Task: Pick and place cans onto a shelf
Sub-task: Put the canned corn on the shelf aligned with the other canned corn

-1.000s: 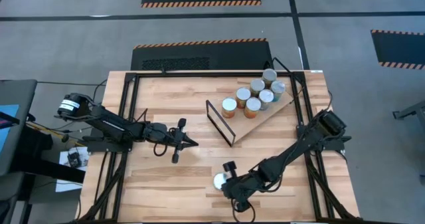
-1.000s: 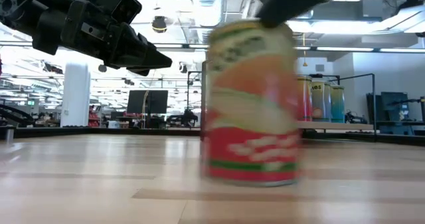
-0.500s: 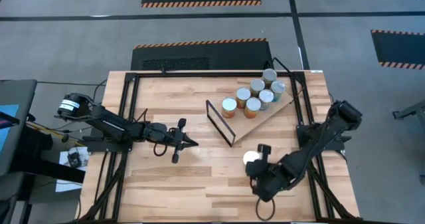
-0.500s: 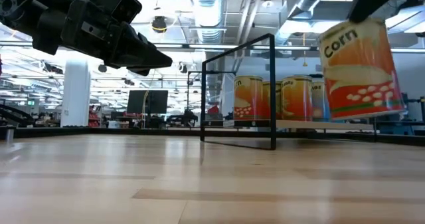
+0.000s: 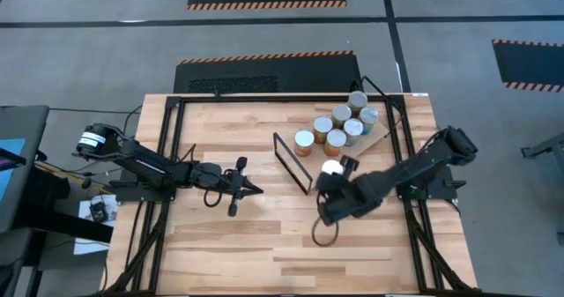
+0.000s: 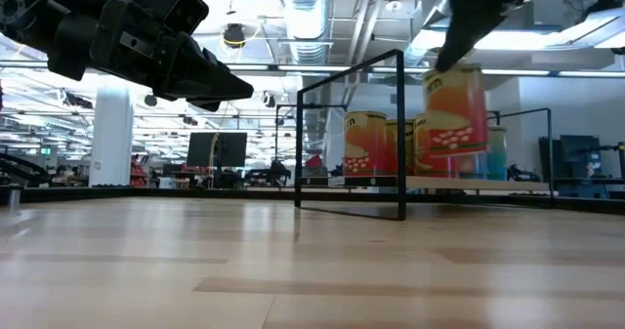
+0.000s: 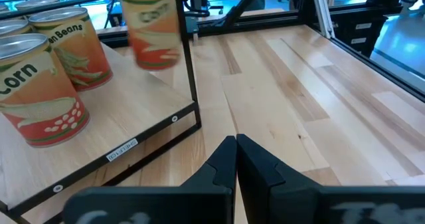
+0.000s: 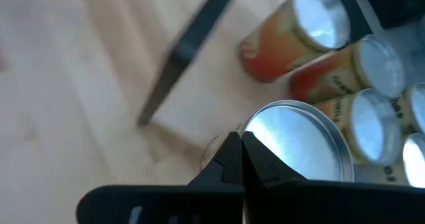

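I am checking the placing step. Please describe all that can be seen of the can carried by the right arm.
The carried can is a small upright tin with a shiny silver lid and an orange label. The right gripper, shut, holds it at the lid rim. It hangs in the air above the wooden shelf, beside the wire frame, touching nothing else.

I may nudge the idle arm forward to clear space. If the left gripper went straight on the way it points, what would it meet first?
Probably the black wire frame at the end of the shelf. The left gripper points across bare tabletop at it; the corn can stands behind. Depth is hard to judge.
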Controlling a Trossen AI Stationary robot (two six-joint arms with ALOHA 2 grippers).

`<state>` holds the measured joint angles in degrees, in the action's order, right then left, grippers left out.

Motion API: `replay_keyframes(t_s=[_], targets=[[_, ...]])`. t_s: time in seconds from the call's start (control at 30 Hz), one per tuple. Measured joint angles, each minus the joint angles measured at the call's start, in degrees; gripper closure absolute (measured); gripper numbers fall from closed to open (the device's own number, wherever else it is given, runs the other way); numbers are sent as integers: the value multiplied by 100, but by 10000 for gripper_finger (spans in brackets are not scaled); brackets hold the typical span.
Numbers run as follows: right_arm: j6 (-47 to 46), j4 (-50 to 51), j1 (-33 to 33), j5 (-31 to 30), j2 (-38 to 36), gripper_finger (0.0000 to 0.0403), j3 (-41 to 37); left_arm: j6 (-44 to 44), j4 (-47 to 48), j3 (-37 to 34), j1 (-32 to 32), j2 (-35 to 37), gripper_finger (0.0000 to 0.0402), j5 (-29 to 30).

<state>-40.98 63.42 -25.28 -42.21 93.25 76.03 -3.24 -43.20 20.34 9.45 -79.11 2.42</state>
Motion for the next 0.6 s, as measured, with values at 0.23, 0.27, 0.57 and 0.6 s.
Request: replay_keyframes(t_s=[0.23, 0.27, 0.57, 0.6], targets=[[550, -454, 672, 38, 0, 400, 0, 2, 23, 0, -1, 0, 401, 0], [642, -551, 744, 90, 0, 400, 0, 2, 20, 0, 0, 0, 401, 0], [1232, -1102, 1275, 489, 20, 400, 4, 0, 22, 0, 0, 0, 401, -1], [1275, -1144, 1315, 531, 42, 400, 9, 0, 22, 0, -1, 0, 401, 0]])
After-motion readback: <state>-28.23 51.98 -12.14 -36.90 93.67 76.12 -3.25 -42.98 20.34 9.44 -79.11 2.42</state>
